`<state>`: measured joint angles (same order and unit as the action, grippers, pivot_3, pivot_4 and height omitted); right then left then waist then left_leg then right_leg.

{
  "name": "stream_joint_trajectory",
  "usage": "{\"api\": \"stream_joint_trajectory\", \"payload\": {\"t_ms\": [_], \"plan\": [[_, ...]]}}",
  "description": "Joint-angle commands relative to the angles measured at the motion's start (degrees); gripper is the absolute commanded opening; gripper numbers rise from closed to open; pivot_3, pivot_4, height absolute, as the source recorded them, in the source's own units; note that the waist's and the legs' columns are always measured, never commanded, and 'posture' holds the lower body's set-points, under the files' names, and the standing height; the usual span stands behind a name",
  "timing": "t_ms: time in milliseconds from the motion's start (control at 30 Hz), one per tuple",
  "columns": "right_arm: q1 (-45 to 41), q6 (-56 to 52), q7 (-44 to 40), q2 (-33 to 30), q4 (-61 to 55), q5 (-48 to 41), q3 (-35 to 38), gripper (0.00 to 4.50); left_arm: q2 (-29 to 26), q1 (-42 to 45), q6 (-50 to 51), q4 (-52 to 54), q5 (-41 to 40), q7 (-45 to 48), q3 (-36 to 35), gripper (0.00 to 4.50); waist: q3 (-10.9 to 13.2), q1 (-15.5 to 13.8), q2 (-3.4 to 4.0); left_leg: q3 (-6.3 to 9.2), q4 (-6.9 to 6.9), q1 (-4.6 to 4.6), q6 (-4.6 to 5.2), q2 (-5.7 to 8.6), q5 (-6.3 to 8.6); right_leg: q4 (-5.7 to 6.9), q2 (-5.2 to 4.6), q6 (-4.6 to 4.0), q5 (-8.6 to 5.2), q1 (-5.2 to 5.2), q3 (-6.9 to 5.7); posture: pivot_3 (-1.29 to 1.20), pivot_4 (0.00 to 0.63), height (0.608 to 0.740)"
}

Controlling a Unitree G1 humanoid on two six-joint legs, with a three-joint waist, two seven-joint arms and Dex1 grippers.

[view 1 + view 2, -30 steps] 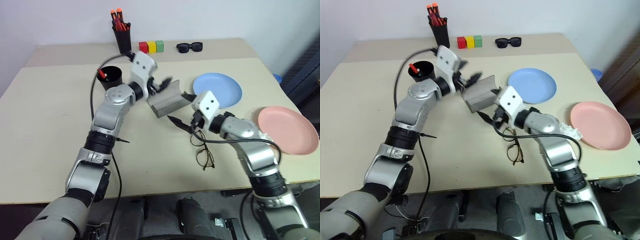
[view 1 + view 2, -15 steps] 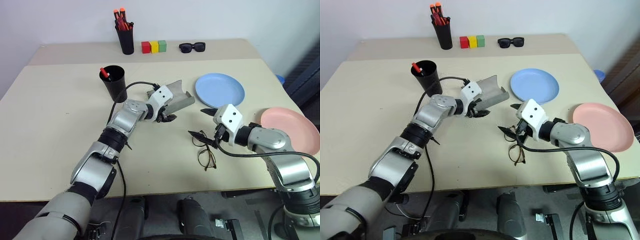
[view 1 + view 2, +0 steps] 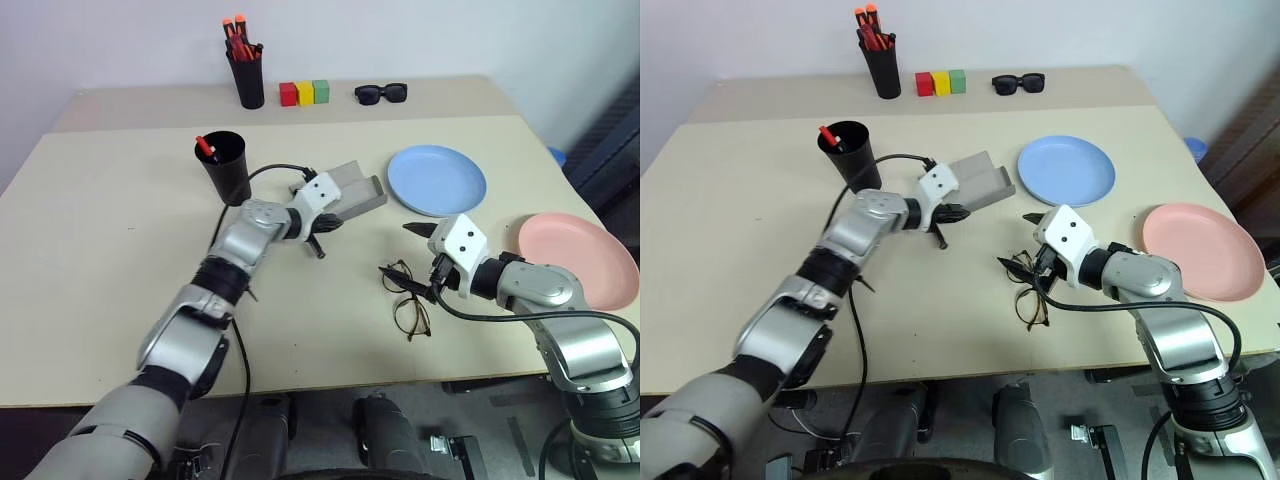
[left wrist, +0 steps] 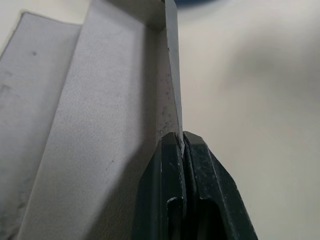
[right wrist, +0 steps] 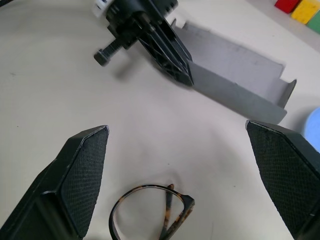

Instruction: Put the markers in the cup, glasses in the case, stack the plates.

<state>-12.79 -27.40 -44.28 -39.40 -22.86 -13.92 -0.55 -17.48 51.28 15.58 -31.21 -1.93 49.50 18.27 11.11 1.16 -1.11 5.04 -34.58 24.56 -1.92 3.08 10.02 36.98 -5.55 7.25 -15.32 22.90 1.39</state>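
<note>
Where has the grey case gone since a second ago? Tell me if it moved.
Hardly. The case, pinched by the shut left gripper, was already lying on the table. It still lies flat beside the blue plate.

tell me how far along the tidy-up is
Done: a red-capped marker stands in the cup. In hand: the left hand is shut on the open case; the right hand is open over the glasses. Left: casing the glasses and stacking the blue plate and pink plate.
</note>
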Motion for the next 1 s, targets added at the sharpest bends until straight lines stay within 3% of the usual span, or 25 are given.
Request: {"api": "stream_joint_trajectory", "payload": {"t_ms": [33, 133, 233, 500, 600, 733, 833, 1000], "plan": [[-0.2, -2.19, -0.98, -0.48, -2.22, -3.07, 1.66, 4.5, -6.24, -2.86, -6.65, 9.96, -3.8, 11.91, -1.94, 0.06, 0.0, -0.3, 0.02, 0.0, 0.04, 0.0, -0.01, -0.01, 0.0, 0.0, 0.0, -0.01, 0.0, 0.01, 0.0, 0.0, 0.15, 0.74], [-0.03, -6.46, -0.82, 0.02, -2.36, -6.72, 3.41, 4.5, -13.3, -6.41, -6.49, 15.83, -4.77, 20.89, -0.77, 0.06, 0.01, -0.41, 0.02, 0.01, 0.03, 0.0, 0.0, -0.06, 0.0, -0.04, -0.05, -0.06, -0.02, -0.03, 0.01, 0.0, 0.15, 0.74], [-0.44, -10.44, -0.03, -0.34, -1.72, -8.64, 4.37, 4.5, -16.3, -8.03, -3.04, 18.55, -4.53, 23.62, -0.21, 0.06, 0.01, -0.78, 0.02, 0.06, 0.0, 0.01, 0.01, -0.04, 0.0, -0.1, -0.1, -0.21, -0.1, -0.09, 0.02, 0.0, 0.15, 0.74], [-0.5, -16.71, 2.1, -1.31, -0.52, -11.32, 7.95, 4.5, -17.97, -12.88, 4.02, 24.16, -5.92, 25.58, -0.68, 0.06, 0.01, -0.92, 0.02, 0.16, -0.1, 0.06, 0.15, -0.06, 0.07, -0.4, -0.11, -0.24, -0.11, -0.2, 0.02, 0.0, 0.15, 0.74], [-0.13, -18.25, 2.15, -2.41, -0.56, -11.02, 7.72, 4.5, -17.47, -13.32, 4.77, 24.88, -5.26, 23.81, -1.29, 0.92, 0.01, -0.75, 0.02, 0.15, -0.1, 0.08, 0.15, -0.06, 0.07, -0.4, -0.1, -0.23, -0.11, -0.18, 0.01, 0.0, 0.15, 0.74], [0.04, -21.75, 2.28, -3.5, -1.32, -12.48, 8.55, 4.5, -16.19, -13.23, 3.78, 25.08, -6.53, 21.02, -3.65, 2.8, 0.01, -0.59, 0.02, 0.14, -0.11, 0.08, 0.15, -0.06, 0.07, -0.4, -0.1, -0.22, -0.11, -0.19, 0.01, 0.0, 0.15, 0.74], [0.13, -28.83, 2.09, -4.22, -2.87, -17.45, 11.93, 4.5, -14.64, -13.18, 6.46, 27.12, -12.43, 18.02, -10.55, 2.8, 0.01, -0.61, 0.02, 0.19, -0.13, 0.1, 0.16, -0.07, 0.07, -0.4, -0.1, -0.21, -0.1, -0.18, 0.01, 0.0, 0.15, 0.74], [1.5, -36.96, 3.49, -4.79, -4.28, -22.44, 14.71, 4.5, -20.1, -21.95, 3.07, 36.0, -13.52, 19.74, -12.91, 2.8, -0.06, -0.11, 0.15, 0.12, -0.1, 0.13, 0.22, -0.11, 0.12, -0.4, -0.1, -0.12, -0.05, -0.12, 0.05, 0.0, 0.15, 0.74]]}}
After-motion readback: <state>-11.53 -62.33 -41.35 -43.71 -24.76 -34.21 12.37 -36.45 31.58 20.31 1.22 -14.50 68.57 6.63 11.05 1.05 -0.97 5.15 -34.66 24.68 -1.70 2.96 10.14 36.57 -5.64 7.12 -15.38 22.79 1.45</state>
